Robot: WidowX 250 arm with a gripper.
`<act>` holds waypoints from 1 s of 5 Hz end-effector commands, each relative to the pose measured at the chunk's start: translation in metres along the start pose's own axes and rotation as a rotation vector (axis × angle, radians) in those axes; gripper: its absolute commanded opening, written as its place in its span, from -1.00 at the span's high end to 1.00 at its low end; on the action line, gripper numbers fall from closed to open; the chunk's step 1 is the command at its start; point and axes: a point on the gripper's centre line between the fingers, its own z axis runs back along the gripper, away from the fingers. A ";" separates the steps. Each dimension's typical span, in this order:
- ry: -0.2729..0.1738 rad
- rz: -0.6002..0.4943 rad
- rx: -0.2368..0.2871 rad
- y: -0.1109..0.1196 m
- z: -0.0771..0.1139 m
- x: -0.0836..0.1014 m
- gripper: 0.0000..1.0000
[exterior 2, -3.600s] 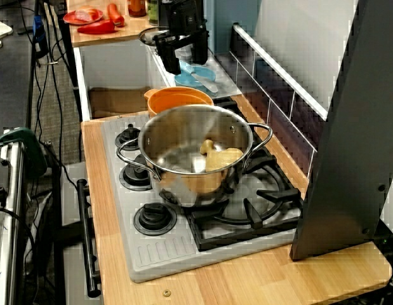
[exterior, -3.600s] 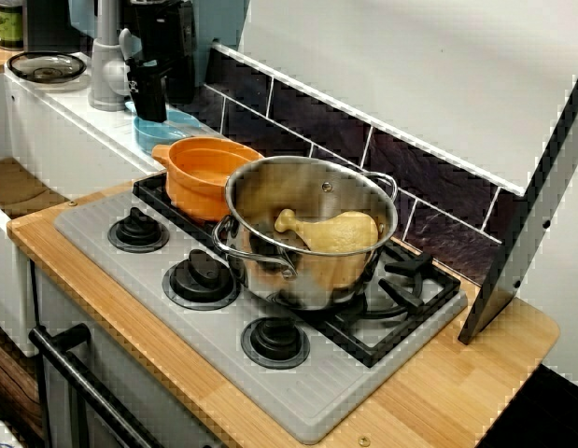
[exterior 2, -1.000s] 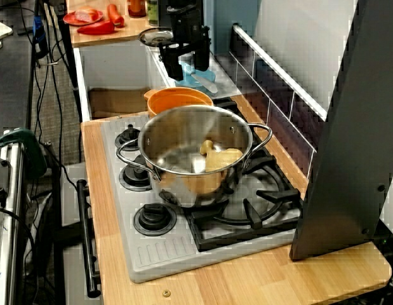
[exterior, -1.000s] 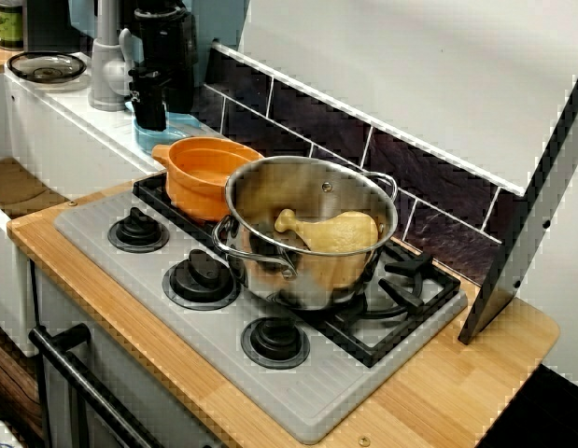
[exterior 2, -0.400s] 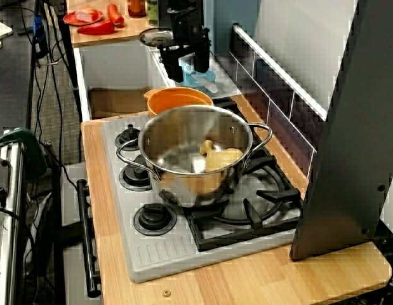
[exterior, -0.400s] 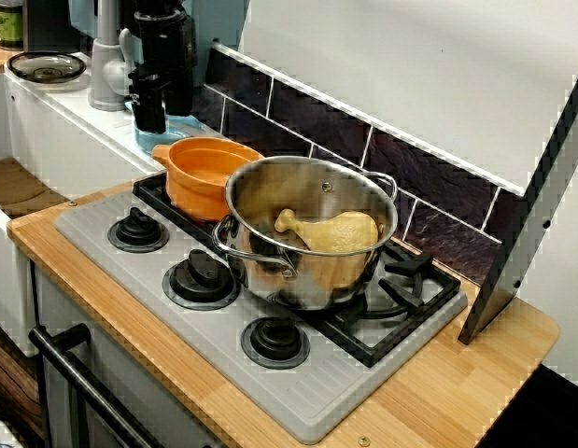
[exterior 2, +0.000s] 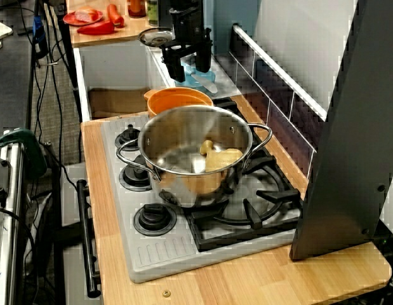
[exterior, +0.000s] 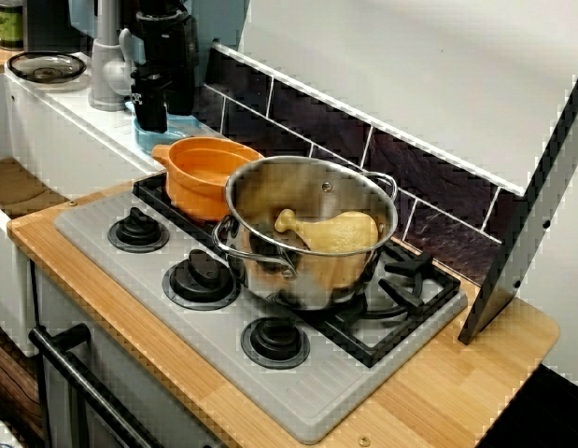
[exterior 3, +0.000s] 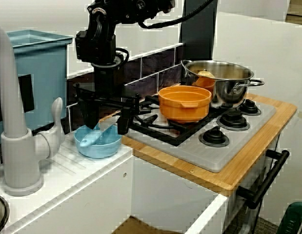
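Counter (exterior 3: 72, 163) by stove (exterior 3: 204, 155): gripper (exterior 3: 106, 128), fingers spread wide, hangs over blue bowl (exterior 3: 98, 142); orange pot (exterior 3: 185, 102) at bowl's 2 o'clock.

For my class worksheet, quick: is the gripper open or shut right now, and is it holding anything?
Gripper: open, holding nothing, fingers spread over the blue bowl.

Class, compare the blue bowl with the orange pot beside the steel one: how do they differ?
The blue bowl sits on the white counter, below the gripper, whose fingers stand apart. The orange pot sits on the stove grate. The blue bowl is shallower and smaller than the orange pot. Both stand upright, mouths open.
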 end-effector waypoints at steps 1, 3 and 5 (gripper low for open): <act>0.010 0.003 0.050 0.012 0.016 -0.004 -1.00; 0.025 0.000 0.047 0.012 0.011 -0.006 -1.00; 0.030 -0.004 0.042 0.010 0.005 -0.005 -1.00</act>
